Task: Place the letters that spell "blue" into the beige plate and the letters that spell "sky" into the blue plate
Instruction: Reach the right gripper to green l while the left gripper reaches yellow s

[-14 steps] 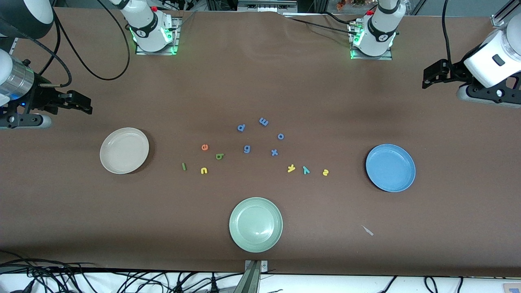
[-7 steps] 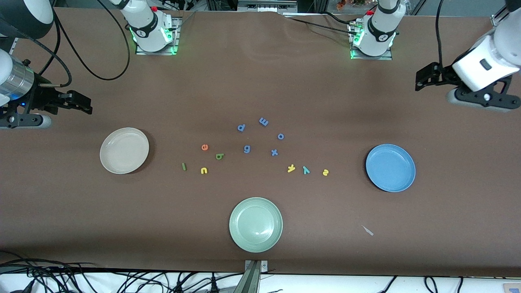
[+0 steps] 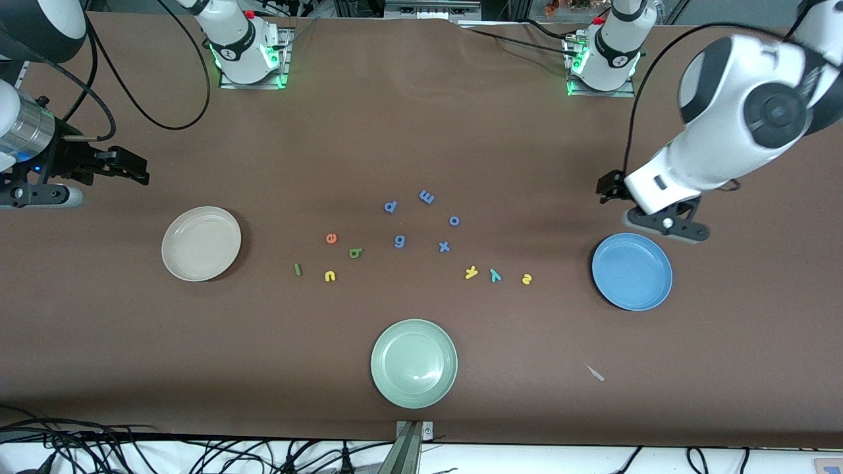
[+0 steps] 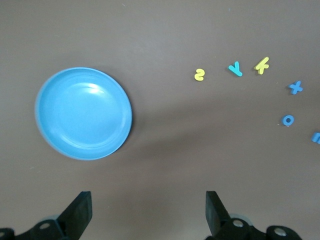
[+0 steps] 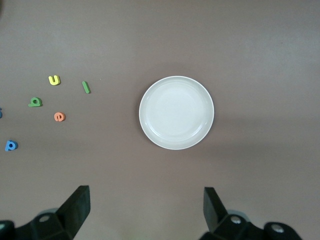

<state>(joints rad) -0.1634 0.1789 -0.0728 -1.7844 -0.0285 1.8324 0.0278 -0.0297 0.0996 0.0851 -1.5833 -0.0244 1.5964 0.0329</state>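
Observation:
The beige plate point(image 3: 201, 243) point(image 5: 176, 112) lies empty toward the right arm's end. Beside it are the orange e point(image 3: 332, 238), green b point(image 3: 355, 253), green l point(image 3: 298, 269) and yellow u point(image 3: 330, 276). Toward the left arm's end, the blue plate point(image 3: 632, 271) point(image 4: 84, 114) is empty, with yellow k point(image 3: 471, 272), teal y point(image 3: 495, 275) and yellow s point(image 3: 526, 279) beside it. My left gripper point(image 3: 607, 187) point(image 4: 147, 197) hangs open and empty over the table just by the blue plate's rim. My right gripper point(image 3: 135, 172) point(image 5: 145, 192) waits open, empty, above the table by the beige plate.
Blue letters p point(image 3: 390, 207), m point(image 3: 427, 196), o point(image 3: 454, 221), g point(image 3: 400, 241) and x point(image 3: 444, 247) lie mid-table. A pale green plate point(image 3: 413, 363) sits nearest the front camera. A small pale scrap point(image 3: 595, 373) lies nearer the camera than the blue plate.
My left arm has swung in from the table's end to just beside the blue plate, its gripper still open. The right arm and all letters have stayed put.

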